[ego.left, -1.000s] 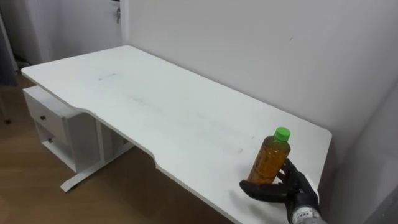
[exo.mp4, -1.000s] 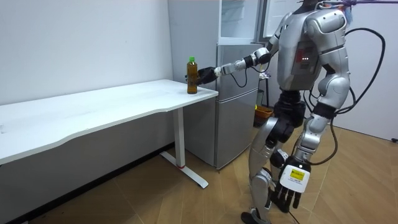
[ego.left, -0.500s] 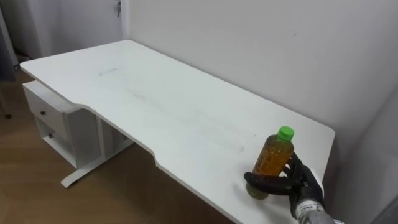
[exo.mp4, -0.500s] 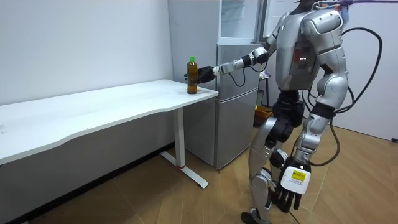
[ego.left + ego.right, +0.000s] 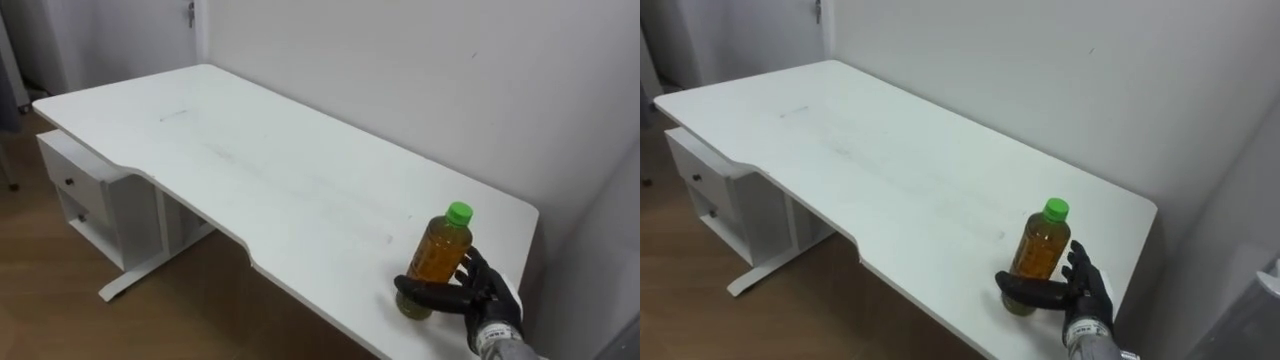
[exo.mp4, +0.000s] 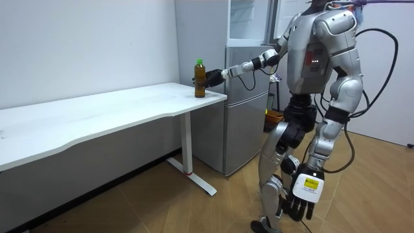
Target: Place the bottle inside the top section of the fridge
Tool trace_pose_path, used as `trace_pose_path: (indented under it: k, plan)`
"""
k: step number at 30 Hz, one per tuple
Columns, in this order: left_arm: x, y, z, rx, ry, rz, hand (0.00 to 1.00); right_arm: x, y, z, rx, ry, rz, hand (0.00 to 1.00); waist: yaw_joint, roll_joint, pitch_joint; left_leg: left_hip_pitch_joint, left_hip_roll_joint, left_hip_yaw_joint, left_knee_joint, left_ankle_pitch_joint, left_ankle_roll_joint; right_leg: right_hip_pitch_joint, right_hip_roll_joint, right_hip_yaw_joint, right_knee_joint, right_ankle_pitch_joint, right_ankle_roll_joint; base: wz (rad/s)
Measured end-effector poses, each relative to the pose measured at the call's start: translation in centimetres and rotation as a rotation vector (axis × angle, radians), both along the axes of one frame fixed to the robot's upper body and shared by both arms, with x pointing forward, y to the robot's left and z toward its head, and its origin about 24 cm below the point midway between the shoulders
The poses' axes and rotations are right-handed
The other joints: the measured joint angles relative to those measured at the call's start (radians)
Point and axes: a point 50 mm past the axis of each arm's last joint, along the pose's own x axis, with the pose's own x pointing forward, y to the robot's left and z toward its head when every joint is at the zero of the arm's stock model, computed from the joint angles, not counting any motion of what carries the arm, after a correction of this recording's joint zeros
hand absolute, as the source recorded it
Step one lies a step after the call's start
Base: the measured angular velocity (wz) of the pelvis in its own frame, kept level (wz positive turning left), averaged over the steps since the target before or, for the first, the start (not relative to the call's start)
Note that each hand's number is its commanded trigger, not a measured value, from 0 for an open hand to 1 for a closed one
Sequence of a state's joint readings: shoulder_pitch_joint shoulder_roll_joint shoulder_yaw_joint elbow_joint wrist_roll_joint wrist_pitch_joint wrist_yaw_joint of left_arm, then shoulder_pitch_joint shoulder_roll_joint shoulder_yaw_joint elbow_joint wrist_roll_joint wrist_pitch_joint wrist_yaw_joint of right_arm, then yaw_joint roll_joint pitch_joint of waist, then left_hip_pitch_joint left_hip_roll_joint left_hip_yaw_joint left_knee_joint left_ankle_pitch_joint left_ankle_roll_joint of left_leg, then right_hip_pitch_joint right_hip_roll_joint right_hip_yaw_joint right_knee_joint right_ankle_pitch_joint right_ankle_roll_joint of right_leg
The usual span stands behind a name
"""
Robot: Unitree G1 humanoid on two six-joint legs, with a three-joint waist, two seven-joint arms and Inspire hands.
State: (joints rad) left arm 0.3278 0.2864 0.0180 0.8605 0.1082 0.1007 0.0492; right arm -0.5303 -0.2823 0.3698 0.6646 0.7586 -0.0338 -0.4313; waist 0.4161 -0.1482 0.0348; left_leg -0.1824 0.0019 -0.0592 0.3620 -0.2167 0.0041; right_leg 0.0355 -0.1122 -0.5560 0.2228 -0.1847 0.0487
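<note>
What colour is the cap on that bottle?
Bright green. The cap tops the amber bottle; it shows best in the left eye view.

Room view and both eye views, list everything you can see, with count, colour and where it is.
Amber plastic bottle with a green cap: one, upright on the desk's end nearest the fridge.
White desk: one, along the wall.
White drawer unit: one, under the desk's far end.
Silver-grey fridge: one, just past the desk's end.
Wooden floor: brown, under everything.
Right hand: black, open around the bottle.
Left hand: black, hanging low at the robot's side, fingers relaxed.
</note>
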Motion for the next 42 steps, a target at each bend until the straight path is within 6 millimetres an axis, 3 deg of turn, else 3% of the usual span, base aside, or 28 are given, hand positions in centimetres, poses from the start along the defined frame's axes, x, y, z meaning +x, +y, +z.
trace_pose_path:
  k: [10, 18, 20, 24, 25, 26, 27, 42]
  plan:
    - [-0.4, 0.0, 0.0, -0.008, -0.004, 0.036, 0.00, 0.0, -0.1, 0.0, -0.004, 0.003, -0.015, 0.00, 0.002, 0.000, -0.0031, -0.019, -0.004, -0.025, 0.008, 0.000, 0.000, -0.003, 0.002, -0.024, 0.000, 0.000, 0.000, 0.08]
    - [-0.8, 0.0, 0.0, -0.009, 0.006, 0.039, 0.00, -0.1, -0.3, -0.2, -0.026, 0.015, -0.039, 0.00, 0.005, 0.005, -0.0007, -0.021, -0.006, -0.026, 0.009, 0.000, 0.000, -0.004, 0.000, -0.024, -0.001, 0.000, 0.000, 0.00]
    - [-0.6, 0.0, 0.0, -0.010, 0.001, 0.037, 0.00, 0.0, -0.5, -0.2, -0.042, 0.019, -0.055, 0.00, 0.008, 0.001, -0.0050, -0.035, -0.005, -0.027, 0.017, 0.000, 0.000, -0.019, 0.001, -0.025, 0.000, 0.000, 0.000, 0.00]
    - [-0.7, 0.1, 0.0, -0.002, 0.001, 0.039, 0.00, 0.0, -0.7, -0.2, -0.063, 0.020, -0.078, 0.00, 0.012, 0.009, -0.0020, -0.037, -0.007, -0.029, 0.022, 0.001, 0.000, -0.019, 0.000, -0.025, 0.000, 0.000, 0.000, 0.01]
    - [-0.7, 0.1, 0.0, -0.002, 0.000, 0.038, 0.00, 0.0, -0.8, -0.2, -0.089, 0.018, -0.074, 0.31, 0.012, 0.010, -0.0015, -0.040, -0.007, -0.032, 0.025, 0.001, 0.000, -0.019, 0.001, -0.025, 0.001, 0.000, 0.000, 0.06]
    - [-0.7, 0.1, 0.0, -0.002, -0.001, 0.038, 0.00, 0.0, -0.9, -0.3, -0.097, 0.021, -0.078, 0.81, 0.014, 0.011, -0.0015, -0.044, -0.008, -0.034, 0.028, 0.001, 0.000, -0.020, 0.001, -0.027, 0.002, 0.000, 0.000, 0.06]
    - [-0.7, 0.1, 0.0, -0.002, 0.000, 0.038, 0.00, 0.0, -0.9, -0.3, -0.104, 0.022, -0.080, 1.00, 0.016, 0.011, -0.0014, -0.046, -0.008, -0.035, 0.029, 0.001, 0.000, -0.021, 0.001, -0.028, 0.003, 0.000, 0.000, 0.05]
    - [-0.4, 0.4, 0.2, 0.005, -0.020, 0.026, 0.00, 0.1, -1.6, -0.6, -0.157, 0.046, -0.124, 1.00, 0.030, 0.013, -0.0004, -0.077, -0.015, -0.054, 0.053, 0.004, 0.006, -0.041, -0.007, -0.046, 0.021, 0.000, 0.000, 0.03]
